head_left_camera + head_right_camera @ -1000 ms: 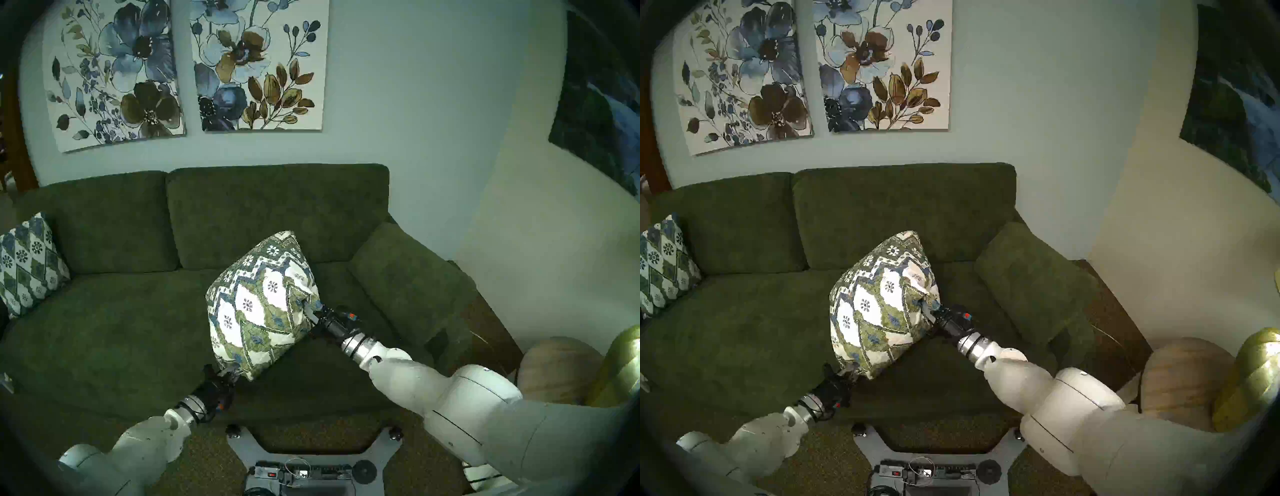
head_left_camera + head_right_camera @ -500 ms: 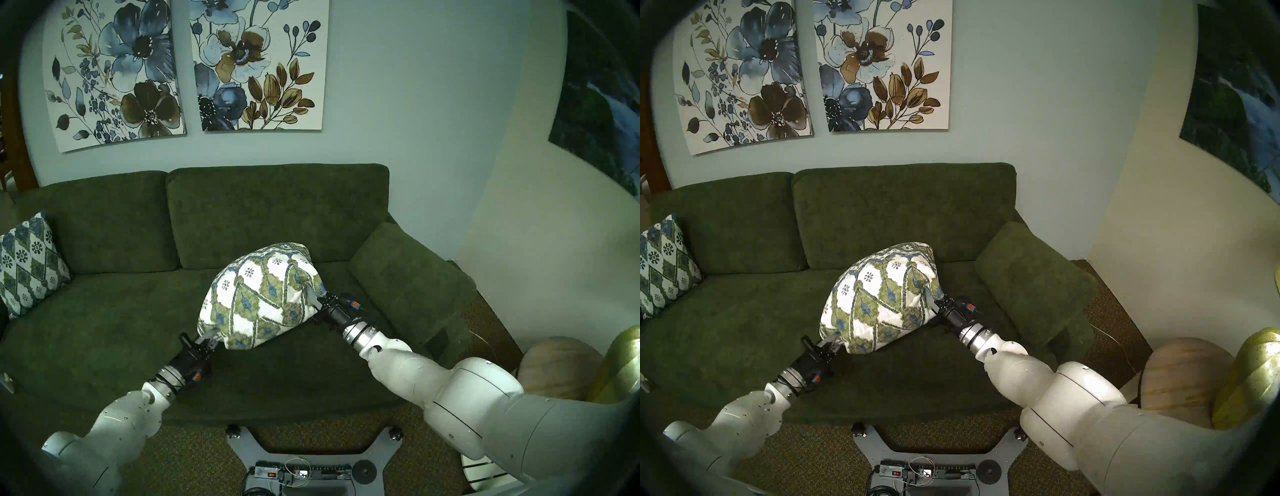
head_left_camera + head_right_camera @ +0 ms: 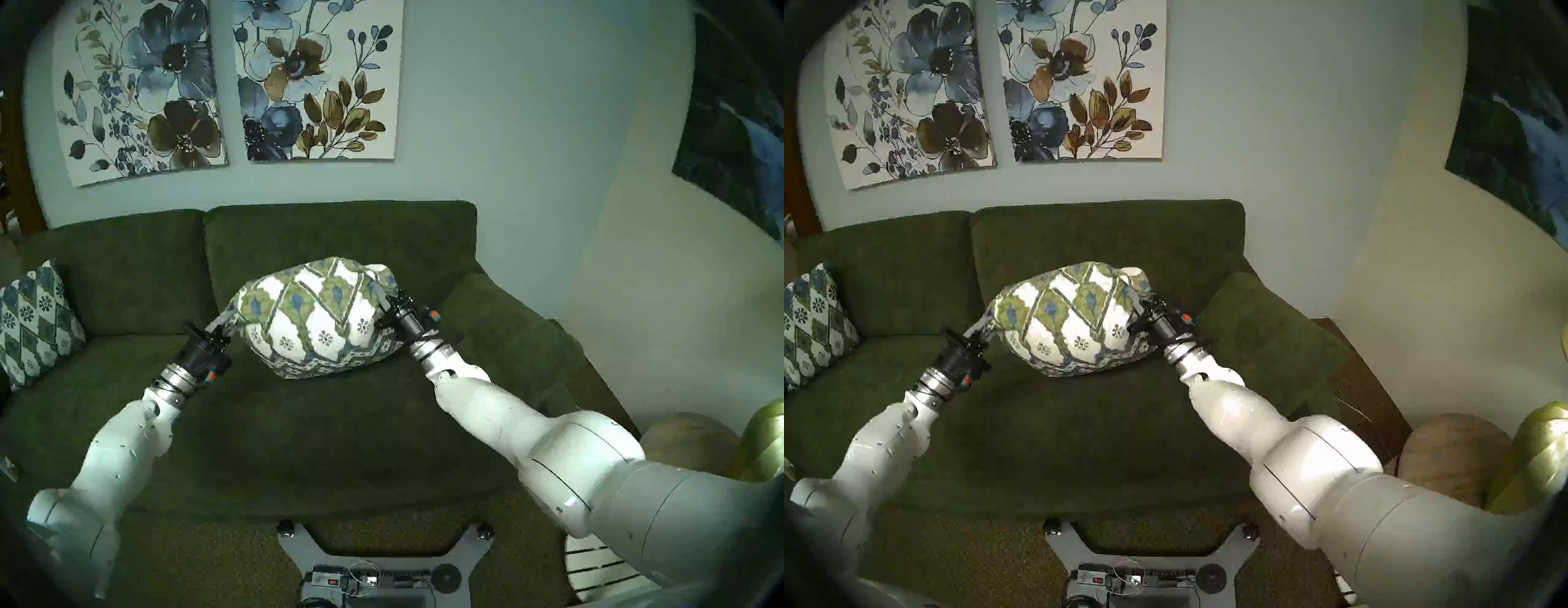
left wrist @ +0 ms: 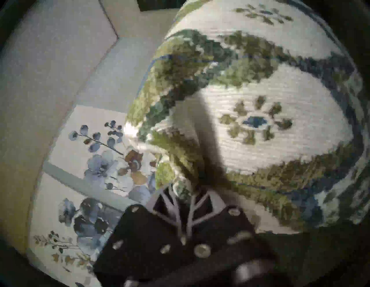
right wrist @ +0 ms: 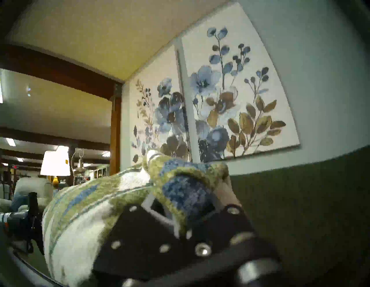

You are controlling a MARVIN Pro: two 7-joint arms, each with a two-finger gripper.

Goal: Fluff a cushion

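Observation:
The cushion (image 3: 318,316) (image 3: 1076,316), white with olive-green and blue diamonds, hangs stretched sideways above the sofa seat (image 3: 297,424), in front of the backrest. My left gripper (image 3: 221,326) (image 3: 982,325) is shut on its left corner. My right gripper (image 3: 388,297) (image 3: 1137,303) is shut on its right corner. In the left wrist view the cushion (image 4: 270,112) fills the right side and its fabric is pinched between the fingers (image 4: 176,202). In the right wrist view the bunched corner (image 5: 180,184) sits in the shut jaws.
A smaller, darker patterned pillow (image 3: 36,322) leans at the sofa's left end. The green armrest (image 3: 505,335) is just right of my right wrist. Two flower canvases (image 3: 314,80) hang on the wall. A round wooden tabletop and gold vase (image 3: 763,446) stand at right.
Both arms have raised the cushion and carried it back toward the backrest; it swung from hanging upright on one corner to stretched level between the grippers. Both grips held.

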